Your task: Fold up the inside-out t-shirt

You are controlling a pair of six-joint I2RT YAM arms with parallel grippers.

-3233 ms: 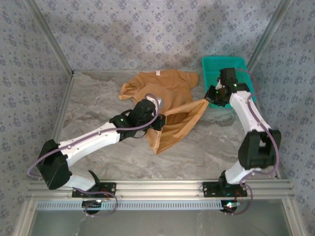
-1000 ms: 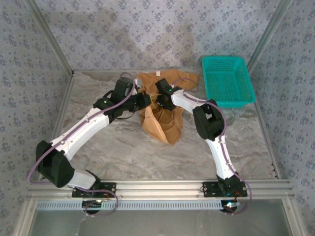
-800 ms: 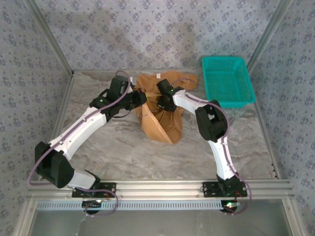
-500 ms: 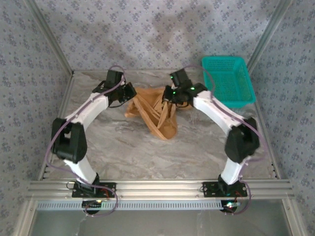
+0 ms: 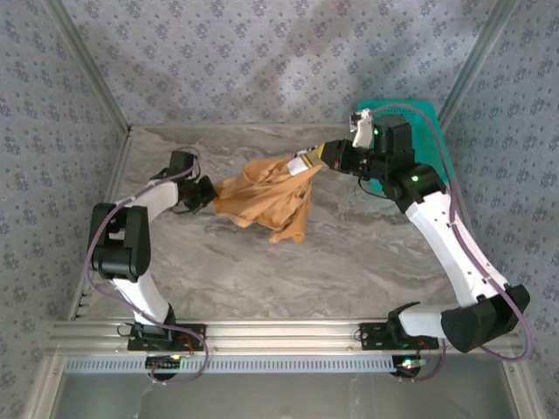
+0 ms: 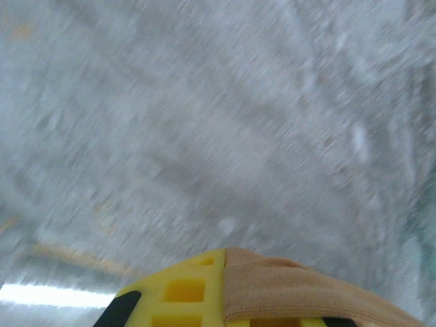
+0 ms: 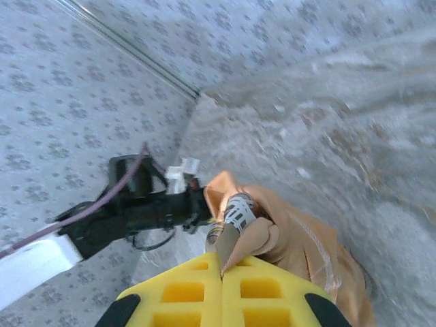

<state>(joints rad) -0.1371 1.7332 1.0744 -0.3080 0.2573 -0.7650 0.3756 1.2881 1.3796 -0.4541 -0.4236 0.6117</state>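
1. Bench (image 5: 349, 271): grey marbled top. Patterned walls (image 5: 262, 52) close it at the back and both sides, and an aluminium rail (image 5: 288, 330) runs along the near edge. The near half lies bare between the two arm bases. The rear left corner is also bare.

2. Right arm (image 5: 445, 236): rises from the near right and reaches back and inward, passing over the basket.

3. Left arm (image 5: 140, 218): folded tight along the left side, with its wrist turned toward the middle. The right wrist view shows its dark wrist and cable (image 7: 136, 211) side-on, against the wall corner.

4. Basket (image 5: 419, 109): teal plastic, at the rear right corner against the wall, partly covered by the right arm.

5. T-shirt (image 5: 266, 196): caramel cloth, bunched and strung between the two wrists over the rear middle of the bench, well clear of all walls. Its lower fold droops toward the near side. Whether that fold touches the bench cannot be told.

6. Left fingers (image 5: 208, 194): closed on the shirt's left end. The left wrist view shows cloth (image 6: 293, 293) wrapped over the yellow fingers (image 6: 216, 283), with blurred marble beyond.

7. Right fingers (image 5: 325, 154): closed on the shirt's right end. The right wrist view shows the yellow fingers (image 7: 221, 283) pinching a fold (image 7: 300, 245).

8. Tag (image 7: 238, 208): small, striped white and dark, just beyond the right fingertips. It reads as a pale speck (image 5: 303, 160) from overhead.
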